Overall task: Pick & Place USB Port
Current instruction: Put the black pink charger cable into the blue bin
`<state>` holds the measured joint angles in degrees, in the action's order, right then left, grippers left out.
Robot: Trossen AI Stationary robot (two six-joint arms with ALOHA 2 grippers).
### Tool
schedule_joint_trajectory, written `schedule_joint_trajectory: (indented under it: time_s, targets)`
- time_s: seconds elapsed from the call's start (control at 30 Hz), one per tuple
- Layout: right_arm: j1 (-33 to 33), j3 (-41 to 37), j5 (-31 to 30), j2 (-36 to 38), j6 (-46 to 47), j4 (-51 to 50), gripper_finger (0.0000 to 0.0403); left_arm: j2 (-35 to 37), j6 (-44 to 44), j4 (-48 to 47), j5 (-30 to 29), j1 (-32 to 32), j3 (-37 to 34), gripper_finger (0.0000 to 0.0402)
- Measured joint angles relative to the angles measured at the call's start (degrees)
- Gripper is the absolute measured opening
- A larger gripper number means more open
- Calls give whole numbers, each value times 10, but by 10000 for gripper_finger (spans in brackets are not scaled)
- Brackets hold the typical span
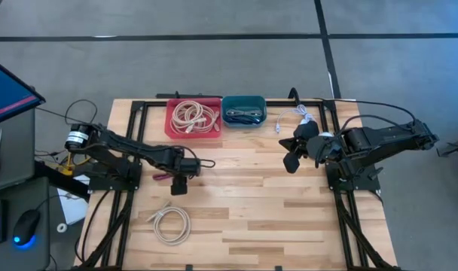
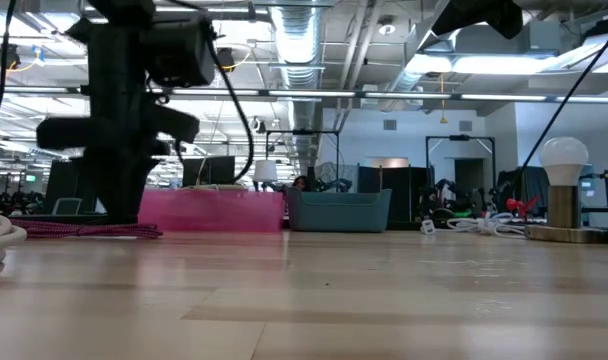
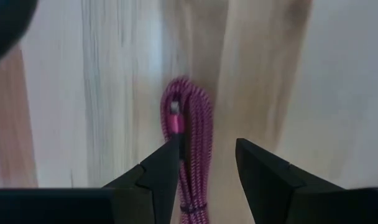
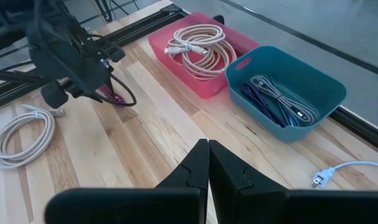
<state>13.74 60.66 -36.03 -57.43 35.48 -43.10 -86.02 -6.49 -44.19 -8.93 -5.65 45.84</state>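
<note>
A magenta braided cable (image 3: 190, 130), bundled into a narrow loop, lies flat on the wooden table (image 1: 289, 218); it also shows in the high view (image 1: 162, 177) and the low view (image 2: 84, 230). My left gripper (image 3: 207, 155) is open just above it, pointing down, one finger on each side of the bundle (image 1: 179, 181). My right gripper (image 4: 208, 163) is shut and holds nothing; it hovers over the table's right part (image 1: 292, 156). A white coiled cable (image 1: 171, 224) rests near the table's near edge. My left gripper comes at the magenta cable from above with its fingers across the bundle near one looped end. One fingertip (image 3: 170, 155) overlaps the bundle's edge (image 3: 176, 134); whether it touches, I cannot tell. The cable lies flat on the table.
A pink bin (image 1: 193, 118) with white cables and a teal bin (image 1: 244, 110) with dark cables stand at the far edge. A white plug cable (image 1: 297, 117) lies right of the teal bin. Bare wood spreads between the arms and toward the near edge.
</note>
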Motion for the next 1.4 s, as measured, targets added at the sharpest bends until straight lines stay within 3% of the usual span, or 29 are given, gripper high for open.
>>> schedule_joint_trajectory:
  time_s: [0.5,0.63,0.77,0.9,1.17,1.4]
  targets:
    - [0,0,0,0,0,-3,0,3,-48,96,-2,9,-79,154]
    - [0,0,0,0,0,-3,0,5,-64,98,-1,9,-80,124]
    - [0,0,0,0,0,-3,0,17,-83,109,-2,9,-81,66]
    - [0,0,0,0,0,-3,0,37,-103,110,4,9,-83,18]
    - [0,0,0,0,-13,-4,0,110,-135,122,3,9,-82,18]
    - [0,0,0,0,-16,-5,0,211,-156,194,0,16,-82,18]
